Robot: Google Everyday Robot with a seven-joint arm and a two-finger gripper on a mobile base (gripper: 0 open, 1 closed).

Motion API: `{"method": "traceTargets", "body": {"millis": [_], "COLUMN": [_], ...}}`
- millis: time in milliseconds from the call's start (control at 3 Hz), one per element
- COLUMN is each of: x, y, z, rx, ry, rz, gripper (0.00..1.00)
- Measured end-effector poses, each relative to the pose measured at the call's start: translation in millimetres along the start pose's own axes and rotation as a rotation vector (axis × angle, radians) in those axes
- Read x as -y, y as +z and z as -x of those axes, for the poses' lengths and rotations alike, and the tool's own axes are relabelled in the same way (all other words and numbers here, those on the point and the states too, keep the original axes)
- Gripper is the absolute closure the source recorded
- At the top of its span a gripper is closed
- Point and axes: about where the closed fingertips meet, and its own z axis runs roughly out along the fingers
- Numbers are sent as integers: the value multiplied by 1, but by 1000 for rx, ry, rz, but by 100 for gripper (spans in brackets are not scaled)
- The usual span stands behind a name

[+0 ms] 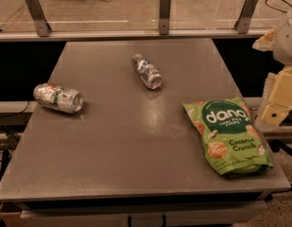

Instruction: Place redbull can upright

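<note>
Table (131, 145), redbull can (146, 71) on its side

Green chip bag (228, 136) lies front right. Gripper (278, 100) hangs off the right edge, beside the bag; open. Fat can (58, 98) lies toppled at the left edge. Redbull can lies centre back, apart from both.

The gripper (278, 100), pale matt plastic, hangs off the right edge of the table (136, 145). Just left of it the bag (229, 135) is glossy film. Farther left the redbull can (146, 71) is shiny metal, the fat can (57, 98) beyond it likewise. The table is smooth grey, faintly sheened.
</note>
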Motion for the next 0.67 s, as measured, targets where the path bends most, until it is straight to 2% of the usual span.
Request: {"method": "traceTargets", "body": {"millis": [333,667], "x": [0,24], "y": [0,13], "z": [0,30], "rx": [0,76], "ry": [0,8], "rz": [0,12], "gripper": [0,0]}}
